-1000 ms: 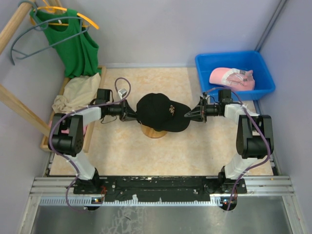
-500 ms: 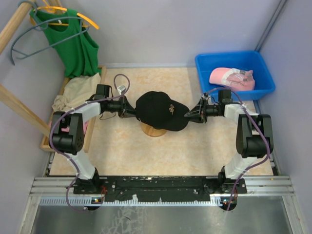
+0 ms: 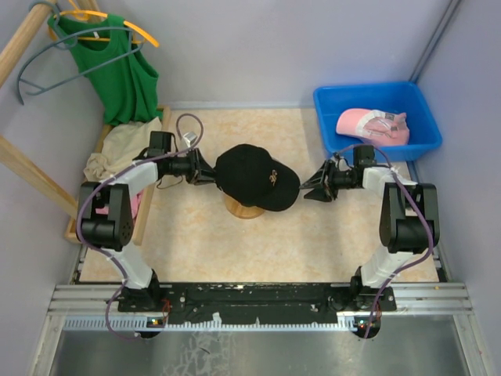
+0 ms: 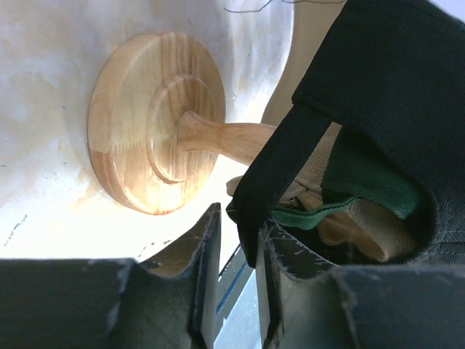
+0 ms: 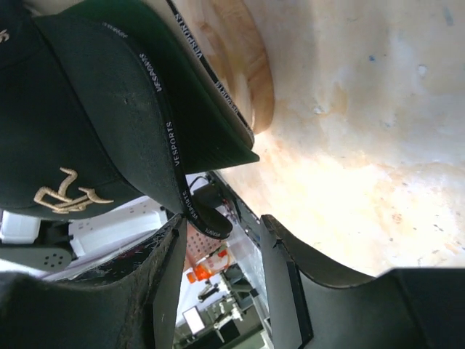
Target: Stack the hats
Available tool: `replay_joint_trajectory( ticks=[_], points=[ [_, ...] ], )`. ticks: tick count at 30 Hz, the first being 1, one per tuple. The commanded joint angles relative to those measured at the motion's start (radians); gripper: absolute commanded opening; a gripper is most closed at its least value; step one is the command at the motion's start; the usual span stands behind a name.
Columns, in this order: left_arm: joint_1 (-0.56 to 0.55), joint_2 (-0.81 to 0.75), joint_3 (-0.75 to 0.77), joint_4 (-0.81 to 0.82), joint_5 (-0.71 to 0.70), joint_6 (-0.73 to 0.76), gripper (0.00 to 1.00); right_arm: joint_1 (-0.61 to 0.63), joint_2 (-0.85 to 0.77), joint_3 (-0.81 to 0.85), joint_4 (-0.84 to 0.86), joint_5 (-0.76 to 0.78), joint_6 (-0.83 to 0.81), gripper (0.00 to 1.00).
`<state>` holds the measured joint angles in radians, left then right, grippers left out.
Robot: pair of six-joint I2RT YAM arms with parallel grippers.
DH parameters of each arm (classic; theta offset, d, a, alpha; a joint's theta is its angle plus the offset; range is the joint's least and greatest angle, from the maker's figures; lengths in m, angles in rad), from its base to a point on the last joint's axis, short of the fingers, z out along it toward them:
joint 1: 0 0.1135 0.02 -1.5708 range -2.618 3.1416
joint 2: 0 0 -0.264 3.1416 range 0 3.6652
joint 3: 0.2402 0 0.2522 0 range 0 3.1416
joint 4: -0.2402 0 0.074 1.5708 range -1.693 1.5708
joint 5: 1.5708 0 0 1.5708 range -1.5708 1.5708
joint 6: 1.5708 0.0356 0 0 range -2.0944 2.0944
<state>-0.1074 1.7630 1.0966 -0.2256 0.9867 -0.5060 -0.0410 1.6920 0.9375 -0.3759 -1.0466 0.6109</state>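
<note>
While part open, gripping nothing, slide left gripper (image 3: 210, 178) and right gripper (image 3: 310, 190) straight off black cap (image 3: 250, 174) without snagging

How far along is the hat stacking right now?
Done: the black cap sits on the wooden stand, with a green cap and a tan cap showing underneath. In hand: nothing looks gripped; the left gripper and right gripper flank the stack, jaws parted. Remaining: the pink cap lies in the blue bin, not yet stacked.
</note>
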Motion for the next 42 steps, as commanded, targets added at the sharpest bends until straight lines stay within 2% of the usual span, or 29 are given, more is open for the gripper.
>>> replay_joint_trajectory(
  ticks=[1,8,16,24,31,36,39,42],
  points=[
    [0.018,-0.063,0.03,0.011,-0.045,-0.031,0.33,-0.021,-0.063,0.069,-0.041,0.084,-0.039,0.45],
    [0.018,-0.107,0.067,-0.003,-0.054,-0.061,0.41,-0.022,-0.103,0.163,-0.127,0.147,-0.081,0.46],
    [0.018,-0.133,0.085,-0.022,-0.076,-0.077,0.45,-0.022,-0.145,0.276,-0.178,0.187,-0.079,0.48],
    [0.018,-0.165,0.069,-0.047,-0.091,-0.067,0.45,-0.023,-0.103,0.547,-0.252,0.315,-0.072,0.54],
    [0.018,-0.227,0.042,-0.049,-0.121,-0.083,0.46,-0.024,0.091,0.882,-0.401,0.528,-0.134,0.71],
    [0.021,-0.272,0.033,-0.075,-0.164,-0.064,0.48,-0.026,0.307,1.276,-0.647,0.79,-0.207,0.99],
    [0.03,-0.285,0.032,-0.079,-0.178,-0.057,0.51,-0.031,0.433,1.491,-0.745,0.933,-0.223,0.99],
    [0.041,-0.287,0.033,-0.086,-0.186,-0.054,0.53,-0.055,0.499,1.556,-0.766,1.019,-0.216,0.99]
  ],
)
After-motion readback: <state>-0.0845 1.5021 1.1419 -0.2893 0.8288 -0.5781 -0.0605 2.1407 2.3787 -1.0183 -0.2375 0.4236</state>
